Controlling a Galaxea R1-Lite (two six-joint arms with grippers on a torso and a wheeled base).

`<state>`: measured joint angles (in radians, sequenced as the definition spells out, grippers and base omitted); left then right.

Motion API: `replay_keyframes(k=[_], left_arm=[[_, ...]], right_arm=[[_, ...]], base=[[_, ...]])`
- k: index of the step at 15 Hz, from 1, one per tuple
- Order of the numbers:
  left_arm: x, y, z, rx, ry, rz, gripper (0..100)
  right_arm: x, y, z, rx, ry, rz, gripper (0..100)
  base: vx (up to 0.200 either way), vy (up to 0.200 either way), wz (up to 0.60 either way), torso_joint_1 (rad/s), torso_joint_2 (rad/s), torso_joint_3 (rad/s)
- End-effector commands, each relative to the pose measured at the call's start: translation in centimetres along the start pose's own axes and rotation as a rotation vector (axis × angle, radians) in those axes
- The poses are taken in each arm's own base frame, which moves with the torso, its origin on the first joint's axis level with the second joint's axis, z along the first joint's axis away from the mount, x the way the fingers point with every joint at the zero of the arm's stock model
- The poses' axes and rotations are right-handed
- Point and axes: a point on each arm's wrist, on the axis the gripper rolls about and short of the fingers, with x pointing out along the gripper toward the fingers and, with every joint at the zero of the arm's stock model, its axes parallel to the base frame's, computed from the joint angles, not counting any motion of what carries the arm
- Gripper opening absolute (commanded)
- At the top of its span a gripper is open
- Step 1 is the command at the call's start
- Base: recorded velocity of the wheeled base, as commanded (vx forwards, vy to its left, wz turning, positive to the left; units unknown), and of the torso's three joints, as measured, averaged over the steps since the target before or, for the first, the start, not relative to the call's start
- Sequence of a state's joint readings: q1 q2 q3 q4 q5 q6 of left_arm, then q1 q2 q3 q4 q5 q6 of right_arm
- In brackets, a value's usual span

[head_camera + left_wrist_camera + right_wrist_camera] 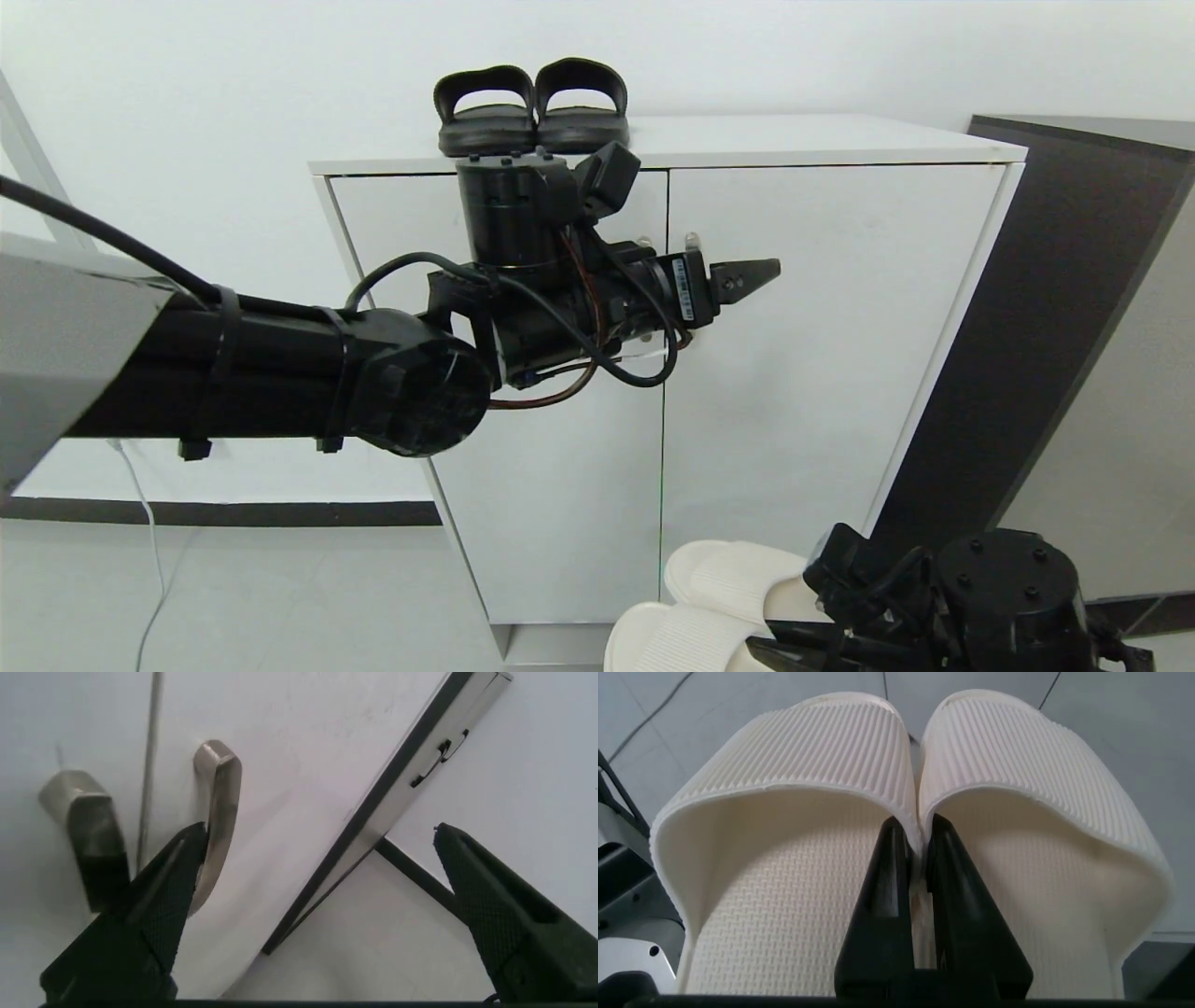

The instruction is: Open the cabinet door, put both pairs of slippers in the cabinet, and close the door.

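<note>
The black slippers [530, 107] sit side by side on top of the cabinet [822, 373], near its left end at the front edge. Their long axes run front to back; I cannot tell which end faces out. The white slippers [719, 579] hang low in front of the cabinet, also side by side, with their toes pointing away from the right claw [915, 831]. That claw is almost closed and pinches the two inner side walls together. The left claw [320, 835] is spread wide and holds nothing. It sits level before the doors, and one finger [173, 882] is just beside a handle [217, 803]; I cannot tell whether they touch. Counted: two pairs of slippers, two shut doors, two handles.
</note>
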<state>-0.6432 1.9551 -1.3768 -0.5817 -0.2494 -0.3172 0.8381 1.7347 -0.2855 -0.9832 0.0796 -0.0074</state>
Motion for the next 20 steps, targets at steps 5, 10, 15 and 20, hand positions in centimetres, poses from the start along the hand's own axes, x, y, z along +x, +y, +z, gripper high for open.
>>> replay_keyframes(k=[5, 10, 15, 20], left_arm=[[0.3, 0.3, -0.8, -0.007, 0.014, 0.005, 0], [-2.2, -0.9, -1.2, -0.010, 0.039, -0.007, 0], [-6.3, -4.9, -1.5, -0.005, 0.050, -0.090, 0], [-9.1, -6.1, -2.0, -0.007, 0.069, -0.107, 0]], right_arm=[[0.1, 0.0, -0.5, -0.014, 0.022, 0.003, 0], [-1.0, 0.5, -1.5, -0.022, 0.001, 0.145, 0], [-1.4, 0.6, -2.2, -0.066, -0.027, 0.212, 0], [-1.8, 0.7, -2.4, -0.070, -0.032, 0.218, 0]], base=[[0.000, 0.000, 0.00, 0.000, 0.00, 0.000], [0.000, 0.000, 0.00, 0.000, 0.00, 0.000], [0.000, 0.000, 0.00, 0.000, 0.00, 0.000], [0.000, 0.000, 0.00, 0.000, 0.00, 0.000]])
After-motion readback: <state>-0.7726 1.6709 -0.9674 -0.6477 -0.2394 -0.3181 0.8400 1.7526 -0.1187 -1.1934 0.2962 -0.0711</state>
